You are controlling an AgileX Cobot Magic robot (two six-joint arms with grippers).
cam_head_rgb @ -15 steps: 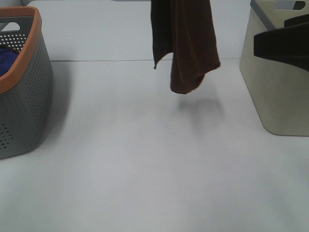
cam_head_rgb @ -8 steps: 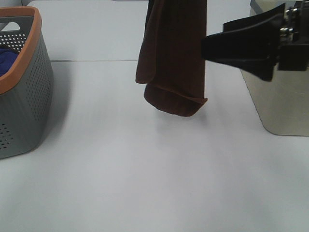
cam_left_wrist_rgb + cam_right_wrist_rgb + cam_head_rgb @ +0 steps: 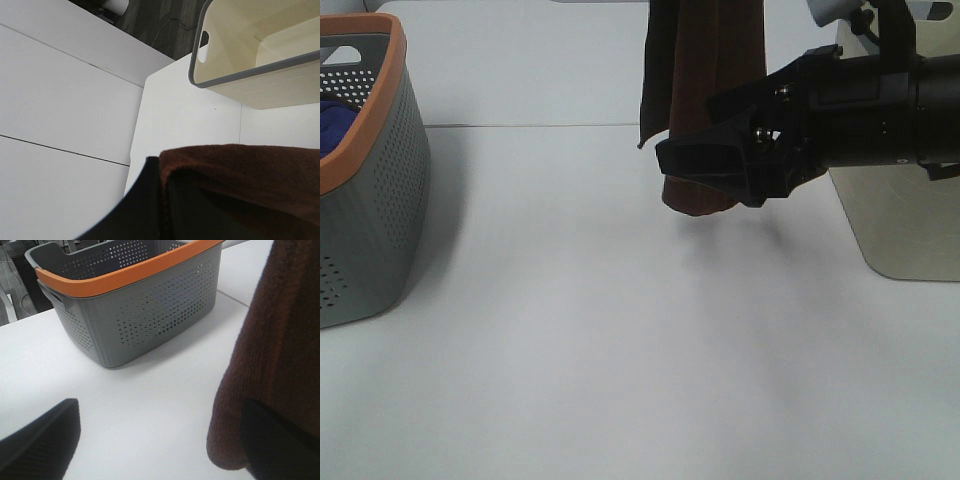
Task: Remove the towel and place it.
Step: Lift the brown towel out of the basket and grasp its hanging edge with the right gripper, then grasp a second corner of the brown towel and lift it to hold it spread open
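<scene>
Exterior high view: where is the brown towel point(image 3: 705, 80) now?

— It hangs above the table point(image 3: 620, 350), pinched at the top by the left gripper point(image 3: 161, 200). The right gripper point(image 3: 686, 130) has its jaws wide apart around the lower end. I think it should close only on the bottom fold, not on the bunched middle.

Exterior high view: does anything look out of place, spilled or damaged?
Nothing stands out. The brown towel hangs bunched above the table, with the open right gripper at its lower end. The grey basket and cream bin stand upright.
</scene>
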